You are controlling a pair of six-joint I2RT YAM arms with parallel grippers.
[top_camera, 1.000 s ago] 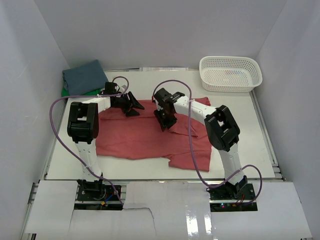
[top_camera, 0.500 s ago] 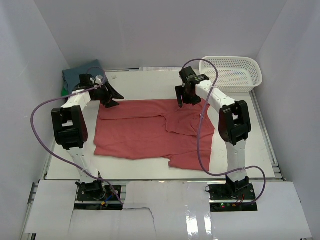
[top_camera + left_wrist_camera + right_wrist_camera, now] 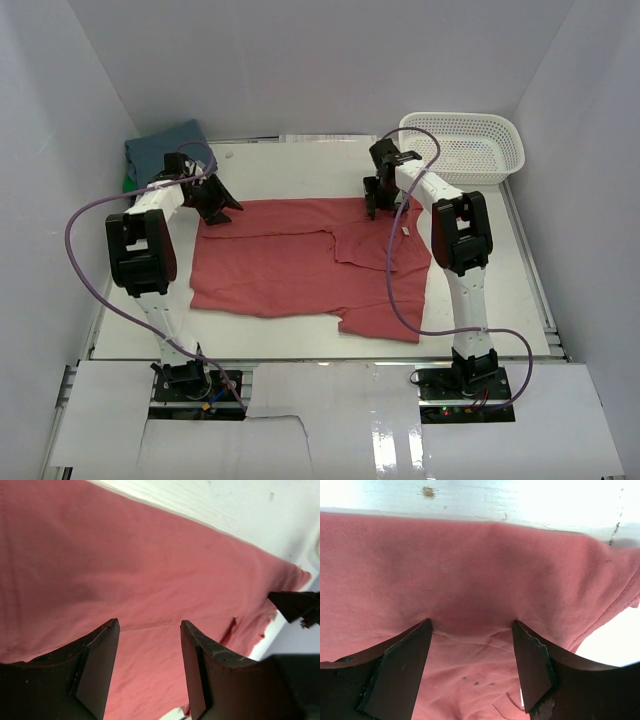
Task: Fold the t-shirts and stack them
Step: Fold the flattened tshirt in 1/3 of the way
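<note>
Far edge of the coral-red cloth t-shirt (image 3: pixel 300 265) is best pinched evenly by the left gripper (image 3: pixel 149 624) and right gripper (image 3: pixel 471 622), both shown with jaws parted.

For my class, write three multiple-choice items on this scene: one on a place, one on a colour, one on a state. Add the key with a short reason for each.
1. Where does the basket stand?
A far right corner; B far left corner; C near edge.
2. What colour is the spread-out shirt?
A green; B red; C blue.
3. How do the left gripper and right gripper stand?
A both open; B both shut; C one open, one shut.
Key: 1 A, the top view shows it at the far right. 2 B, all three views show red cloth. 3 A, each wrist view shows the fingers apart over the cloth.
</note>
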